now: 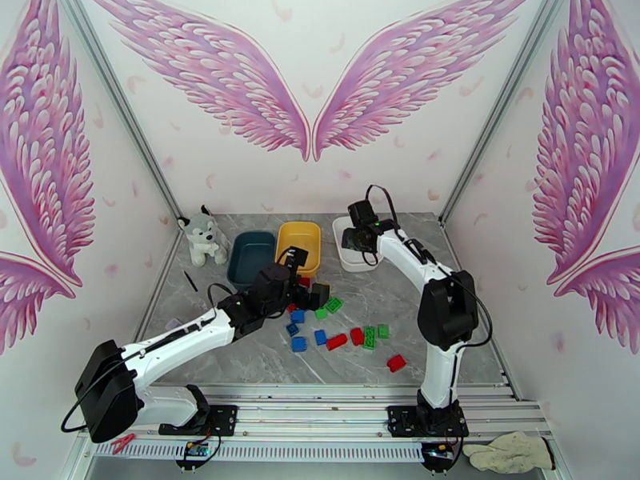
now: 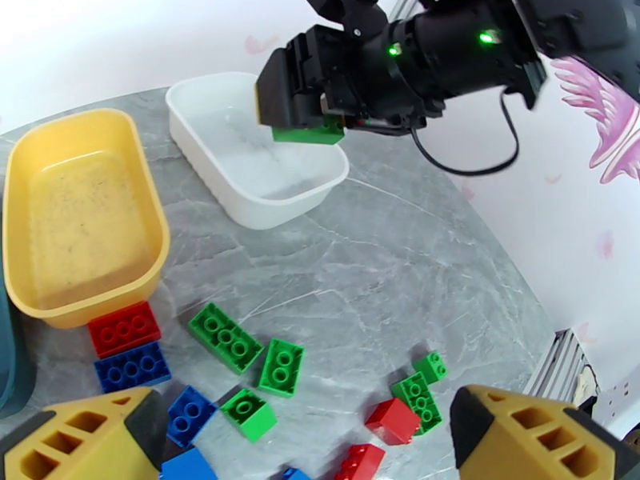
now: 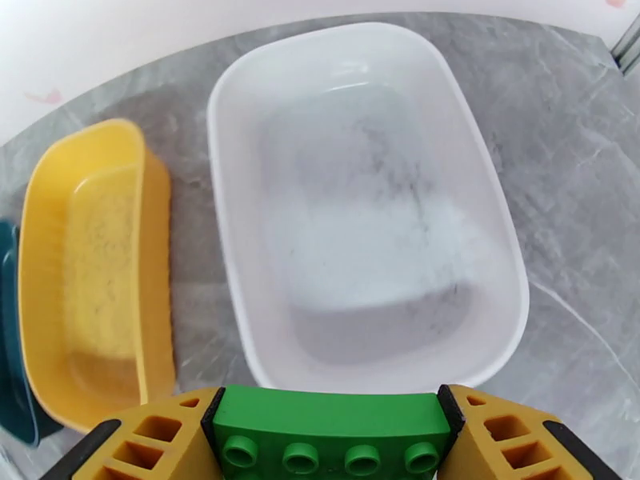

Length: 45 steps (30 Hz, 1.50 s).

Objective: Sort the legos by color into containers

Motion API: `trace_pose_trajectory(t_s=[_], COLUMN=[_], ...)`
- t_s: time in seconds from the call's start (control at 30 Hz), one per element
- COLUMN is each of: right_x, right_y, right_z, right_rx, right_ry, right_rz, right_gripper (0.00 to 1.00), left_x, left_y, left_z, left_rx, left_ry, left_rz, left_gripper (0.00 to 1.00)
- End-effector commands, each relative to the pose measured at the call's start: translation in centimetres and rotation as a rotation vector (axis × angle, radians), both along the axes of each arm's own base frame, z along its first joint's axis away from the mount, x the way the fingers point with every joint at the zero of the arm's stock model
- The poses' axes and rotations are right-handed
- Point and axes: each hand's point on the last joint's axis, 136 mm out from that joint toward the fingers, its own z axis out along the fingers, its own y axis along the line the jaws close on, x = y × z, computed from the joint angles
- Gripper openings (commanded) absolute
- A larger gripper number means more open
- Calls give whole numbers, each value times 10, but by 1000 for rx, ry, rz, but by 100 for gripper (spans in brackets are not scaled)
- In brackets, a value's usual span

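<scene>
My right gripper (image 1: 358, 238) (image 2: 308, 114) (image 3: 332, 430) is shut on a green lego (image 3: 332, 434) (image 2: 308, 135) and holds it just above the near end of the white container (image 3: 368, 234) (image 2: 240, 162). The yellow container (image 1: 298, 243) (image 2: 80, 122) (image 3: 96, 274) and the dark teal container (image 1: 250, 258) (image 3: 12, 338) lie to its left, with no bricks in the parts I can see. My left gripper (image 1: 308, 278) (image 2: 312, 442) hangs open over loose legos: a red one (image 2: 122, 328), a blue one (image 2: 132, 366) and a green one (image 2: 225, 337).
More red, blue and green bricks are scattered mid-table, such as a lone red brick (image 1: 395, 362) toward the right. A plush husky (image 1: 202, 238) sits at the back left beside a thin black stick (image 1: 190, 280). A glove (image 1: 508, 454) lies off the front rail.
</scene>
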Motion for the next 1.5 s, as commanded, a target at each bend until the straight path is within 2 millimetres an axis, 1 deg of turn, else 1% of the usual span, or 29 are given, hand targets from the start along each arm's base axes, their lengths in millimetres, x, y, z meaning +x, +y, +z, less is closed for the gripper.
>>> trace_pose_trajectory(t_s=[0.0,0.1,0.13,0.2,0.23,0.33,0.4,0.43,0.53,0.6,0.67,0.77,0.87,0.93,1.0,1.07,1.13,1.23,1.37,1.47], right_x=[11,16,15,9,3,-18,-36,-48,-76,-96,-115,-137,-154,-157,-155,-151,-145,-141,-134,-127], right_y=[-23,-26,-26,-24,-22,-10,3,15,42,58,75,91,102,105,111,120,121,124,129,128], right_z=[-13,-17,-17,-9,-7,10,22,25,28,20,7,-18,-42,-53,-59,-59,-59,-67,-79,-86], right_rx=[-37,-55,-60,-54,-46,-18,-3,2,-16,-16,16,55,67,24,8,-9,-61,-72,-86,-112], right_ry=[52,65,65,50,45,9,-10,-14,-9,13,39,96,167,170,164,165,145,145,147,148], right_rz=[-35,-24,-15,-3,8,44,81,117,197,243,290,337,379,396,412,434,441,458,481,478], right_gripper=[65,78,80,82,82,81,79,78,75,72,70,66,62,62,62,62,65,69,70,71], left_x=[-2,-4,-5,-6,-5,-3,-1,0,5,10,15,21,25,28,30,32,32,34,34,35], left_y=[14,21,24,30,32,37,40,42,52,62,76,92,101,103,103,104,103,102,95,91], left_z=[-2,4,6,9,10,9,5,4,0,-3,-6,-11,-19,-21,-24,-28,-31,-34,-39,-43], left_rx=[12,-8,-11,-15,-13,-9,-6,-9,-18,-25,-34,-68,-90,-95,-94,-93,-91,-94,-102,-109], left_ry=[-9,-31,-41,-60,-66,-73,-64,-59,-45,-35,-19,10,43,53,60,72,80,84,104,121], left_rz=[13,29,36,48,57,81,100,108,152,187,234,285,309,314,315,316,314,310,287,273], left_gripper=[99,99,99,99,99,99,99,99,99,99,99,99,99,99,99,99,99,99,99,99])
